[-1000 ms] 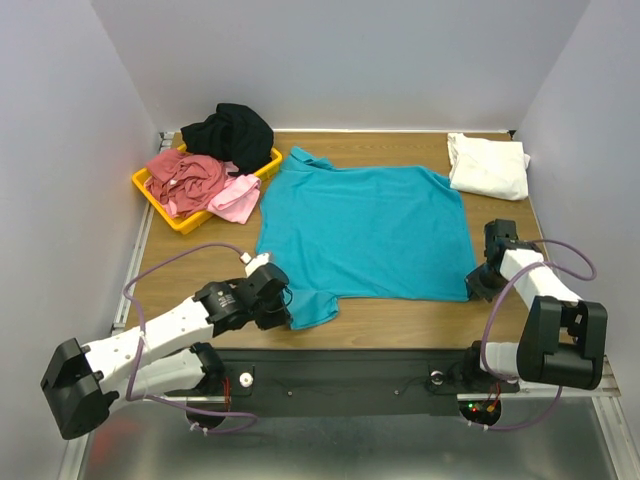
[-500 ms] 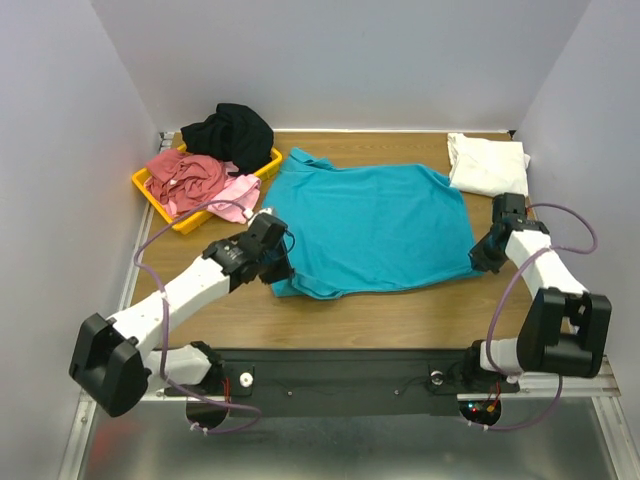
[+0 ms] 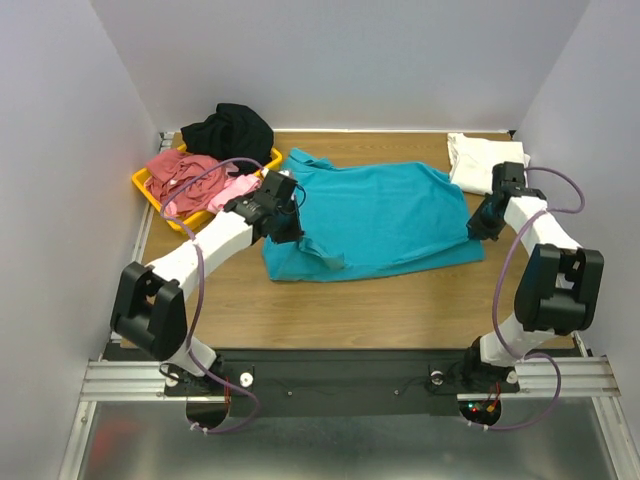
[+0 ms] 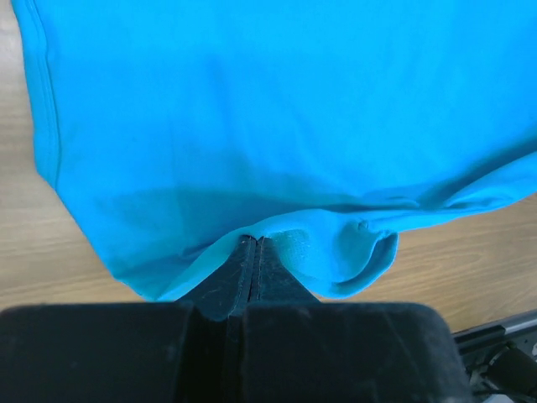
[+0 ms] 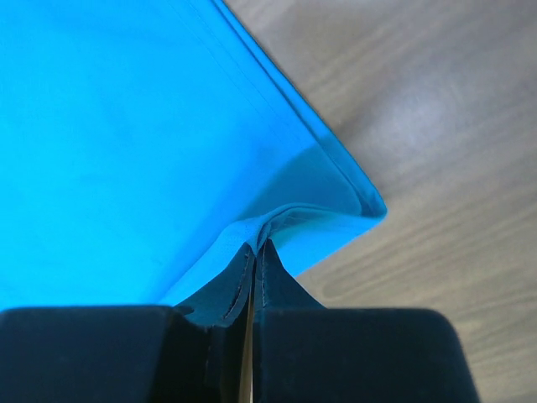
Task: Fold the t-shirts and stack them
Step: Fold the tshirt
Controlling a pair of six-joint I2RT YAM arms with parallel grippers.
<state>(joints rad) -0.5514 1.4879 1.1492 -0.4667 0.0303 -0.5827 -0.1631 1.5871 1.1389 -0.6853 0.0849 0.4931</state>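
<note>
The teal t-shirt (image 3: 380, 215) lies across the middle of the table, its near half lifted and doubled over towards the back. My left gripper (image 3: 287, 222) is shut on its left edge; in the left wrist view the cloth (image 4: 277, 126) hangs from the closed jaws (image 4: 254, 243). My right gripper (image 3: 478, 226) is shut on the right edge, with the hem (image 5: 352, 189) pinched between its jaws (image 5: 256, 249). A folded white t-shirt (image 3: 487, 163) rests at the back right. The black t-shirt (image 3: 230, 130), the dusty red one (image 3: 185, 172) and the pink one (image 3: 232, 190) are heaped at the back left.
A yellow plastic tray (image 3: 168, 212) at the back left holds the heaped shirts. The wooden table (image 3: 380, 310) ends at a metal rail near the arm bases. Grey walls close in the left, back and right sides.
Both grippers have carried the teal shirt's near edge from the front of the table towards the back, so the shirt is folding over itself. The jaws stayed shut on it throughout.
</note>
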